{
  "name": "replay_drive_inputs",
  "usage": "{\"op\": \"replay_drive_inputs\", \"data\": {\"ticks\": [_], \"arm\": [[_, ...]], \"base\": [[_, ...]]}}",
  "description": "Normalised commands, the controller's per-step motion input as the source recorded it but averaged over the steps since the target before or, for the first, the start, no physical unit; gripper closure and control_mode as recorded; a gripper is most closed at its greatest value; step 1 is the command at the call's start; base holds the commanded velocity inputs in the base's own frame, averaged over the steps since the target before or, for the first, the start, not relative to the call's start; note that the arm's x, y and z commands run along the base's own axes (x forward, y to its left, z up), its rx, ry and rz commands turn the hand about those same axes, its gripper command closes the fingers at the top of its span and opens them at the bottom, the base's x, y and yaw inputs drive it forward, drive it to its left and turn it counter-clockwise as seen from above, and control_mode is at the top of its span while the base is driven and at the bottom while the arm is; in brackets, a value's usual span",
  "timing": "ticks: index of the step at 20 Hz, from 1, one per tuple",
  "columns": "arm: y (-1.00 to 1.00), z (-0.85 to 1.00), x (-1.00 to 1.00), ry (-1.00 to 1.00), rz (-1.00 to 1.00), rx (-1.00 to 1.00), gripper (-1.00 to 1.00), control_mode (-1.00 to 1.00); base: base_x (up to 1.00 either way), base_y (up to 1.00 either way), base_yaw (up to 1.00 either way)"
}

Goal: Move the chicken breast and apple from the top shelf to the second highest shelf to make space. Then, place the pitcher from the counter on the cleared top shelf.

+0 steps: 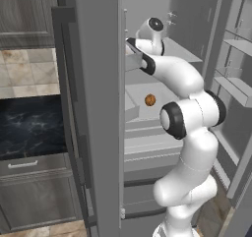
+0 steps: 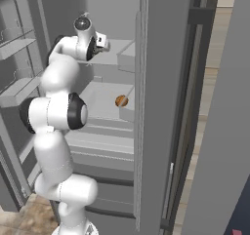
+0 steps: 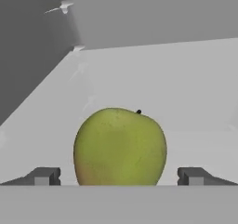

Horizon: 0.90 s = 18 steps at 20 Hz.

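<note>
the arm is reaching up into the open fridge (image 1: 197, 14), with its hand at the level of the top shelf (image 1: 184, 49). in the hand view the apple (image 3: 120, 147) is sitting upright on the pale grey top shelf (image 3: 186, 93), its little dark stem end showing at the top, and it is lying right between the two dark fingertips (image 3: 44, 175). the gripper (image 3: 119, 176) is spread wide, one tip standing clear of the apple on each side, so the jaws are released and are not pressing on the fruit; a narrow gap is showing on both sides. the back wall of the fridge (image 3: 153, 9) is rising behind the shelf, and a side wall with small shelf pegs (image 3: 65, 5) is running off to the upper left.

in the left base view the chicken breast (image 1: 150, 100) is resting on the second highest shelf (image 1: 162, 96), a small orange-brown ball sitting alone near the middle of that slab, just left of the arm's elbow. the right base view is showing the same chicken breast (image 2: 121, 101) on the second highest shelf (image 2: 100, 100), near its right front part, with the top shelf (image 2: 119, 57) above it and the hand beside that upper slab.

to the left of the fridge, the black veined counter (image 1: 29, 125) is running under a tiled wall (image 1: 27, 74), with grey drawers (image 1: 34, 192) below it. door bins (image 1: 236, 86) are hanging on the open door at the right.
</note>
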Motion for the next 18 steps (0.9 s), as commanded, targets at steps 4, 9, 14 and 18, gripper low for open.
{"op": "replay_drive_inputs", "data": {"ticks": [4,9,14,18], "arm": [[0.02,-0.10,0.44,0.00,0.00,0.00,-1.00,-1.00],[0.04,-0.23,0.30,0.01,0.00,0.00,1.00,-1.00],[0.06,-0.28,0.12,0.02,0.00,0.00,1.00,-1.00],[0.01,-0.40,-0.10,0.06,0.00,-0.05,1.00,-1.00]], "base": [[0.00,0.00,0.00],[0.00,0.00,0.00],[0.00,0.00,0.00],[0.00,0.00,0.00]]}}
